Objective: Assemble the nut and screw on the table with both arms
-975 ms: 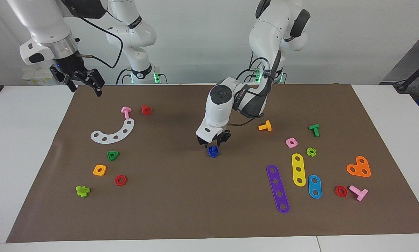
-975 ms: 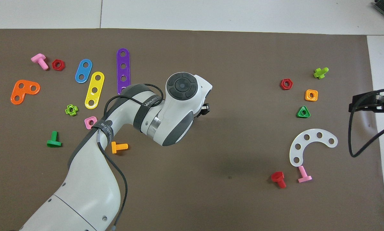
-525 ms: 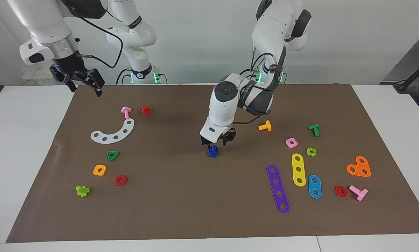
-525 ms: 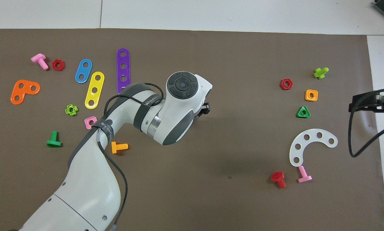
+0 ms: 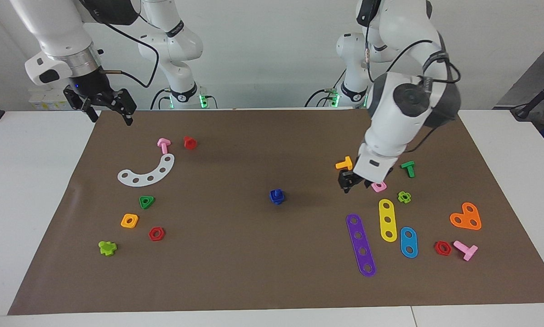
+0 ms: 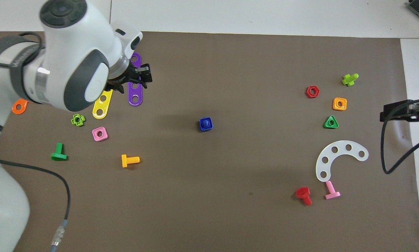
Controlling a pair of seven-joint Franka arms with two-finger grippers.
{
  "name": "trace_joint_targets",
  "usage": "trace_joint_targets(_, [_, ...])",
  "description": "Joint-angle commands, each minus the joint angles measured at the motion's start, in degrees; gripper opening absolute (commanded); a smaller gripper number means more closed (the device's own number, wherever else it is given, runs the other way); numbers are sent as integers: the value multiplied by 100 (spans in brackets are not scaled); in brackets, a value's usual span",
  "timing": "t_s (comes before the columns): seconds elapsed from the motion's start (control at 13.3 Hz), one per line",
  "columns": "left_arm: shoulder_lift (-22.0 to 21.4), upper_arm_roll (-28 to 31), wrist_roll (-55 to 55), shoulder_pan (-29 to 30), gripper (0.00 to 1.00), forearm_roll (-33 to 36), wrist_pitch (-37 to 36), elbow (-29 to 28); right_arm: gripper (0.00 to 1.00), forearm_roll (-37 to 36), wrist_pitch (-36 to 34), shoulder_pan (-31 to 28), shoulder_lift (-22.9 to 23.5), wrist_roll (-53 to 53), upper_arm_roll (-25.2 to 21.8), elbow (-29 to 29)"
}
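Since left claw (image 5: 354, 183) has let go and swung toward left arm's end, empty, part-open; nut (image 5: 276, 198) sits on screw (image 5: 277, 194) mid-surface, assembly apparently done; right claw (image 5: 110, 105) waits wide open, empty, over mat corner.

Dark blue is seen on the nut (image 5: 277, 197) and screw (image 6: 205, 123) alike, apart from the black left gripper (image 5: 355, 182). Just beside that gripper, pink is shown by a square nut (image 5: 378, 185), orange by a T-shaped screw (image 5: 344, 163). The mat (image 5: 235, 263) is coloured brown.
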Motion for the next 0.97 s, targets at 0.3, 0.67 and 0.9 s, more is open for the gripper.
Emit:
trace_joint_targets(0.3, [-1482,-21,1604,997,71,-40,-451,-1594,100,-73,10,21,-110,-141,3,-151])
trace_joint_targets(0.67, [-2353,-22,1543,1068,100,-49,-556,-2115,100,-73,1,21,-110,-141,3,-151])
trace_joint_targets(0.9, [-2460,-22,1542,1077,100,-75,-706,-2089,100,-64,10,13,-110,-97,3,-151])
